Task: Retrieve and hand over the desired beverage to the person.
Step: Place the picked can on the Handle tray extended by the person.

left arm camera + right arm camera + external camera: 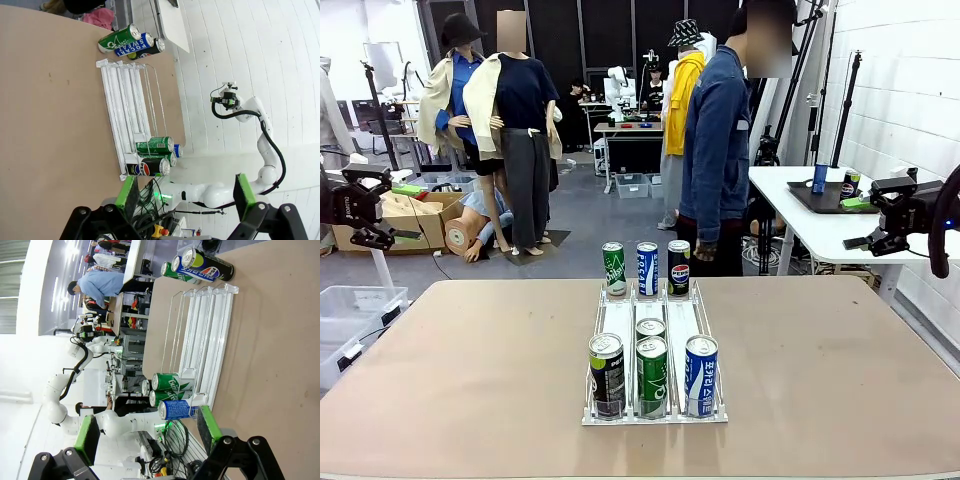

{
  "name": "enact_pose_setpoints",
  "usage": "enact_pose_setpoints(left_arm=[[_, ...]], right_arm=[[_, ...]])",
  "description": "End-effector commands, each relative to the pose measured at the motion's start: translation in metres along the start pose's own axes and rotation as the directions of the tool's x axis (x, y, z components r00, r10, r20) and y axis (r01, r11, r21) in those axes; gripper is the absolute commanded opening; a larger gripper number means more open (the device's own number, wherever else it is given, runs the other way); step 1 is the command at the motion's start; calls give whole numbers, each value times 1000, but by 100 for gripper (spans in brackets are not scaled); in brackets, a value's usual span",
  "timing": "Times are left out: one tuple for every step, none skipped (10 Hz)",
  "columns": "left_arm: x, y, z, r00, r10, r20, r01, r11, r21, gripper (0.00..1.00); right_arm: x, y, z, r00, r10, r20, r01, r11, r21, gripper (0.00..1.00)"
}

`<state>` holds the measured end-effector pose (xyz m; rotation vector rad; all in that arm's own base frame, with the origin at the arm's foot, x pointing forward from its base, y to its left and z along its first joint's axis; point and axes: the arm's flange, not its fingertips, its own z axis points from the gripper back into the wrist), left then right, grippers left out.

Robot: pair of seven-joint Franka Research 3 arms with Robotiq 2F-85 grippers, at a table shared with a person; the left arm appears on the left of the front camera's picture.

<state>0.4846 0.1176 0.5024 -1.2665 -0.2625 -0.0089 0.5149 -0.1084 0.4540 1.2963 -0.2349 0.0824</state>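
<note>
I see both my left gripper (185, 195) and right gripper (150, 432) spread wide and holding nothing, the cans (651, 375) sitting in the clear rack (655, 410) mid-table, the person (720, 150) standing beyond its far edge.

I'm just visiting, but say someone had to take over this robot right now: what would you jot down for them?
Left gripper: jaws open, empty, off the table's left side.
Right gripper: jaws open, empty, off the right side.
Clear rack at mid-table: four cans at its near end, black, two green, blue. Three more cans stand on the table at the rack's far end.
The person stands at the far edge, side-on.
Done: nothing picked.
Left: learn which drink is wanted, grasp it, hand it over.
</note>
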Motion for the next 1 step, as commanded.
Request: enact_pose_setpoints(left_arm=[[-1, 0, 1, 1000, 2, 3, -2, 1000, -1, 100]], right_arm=[[-1, 1, -2, 1000, -5, 2, 5, 1000, -3, 100]])
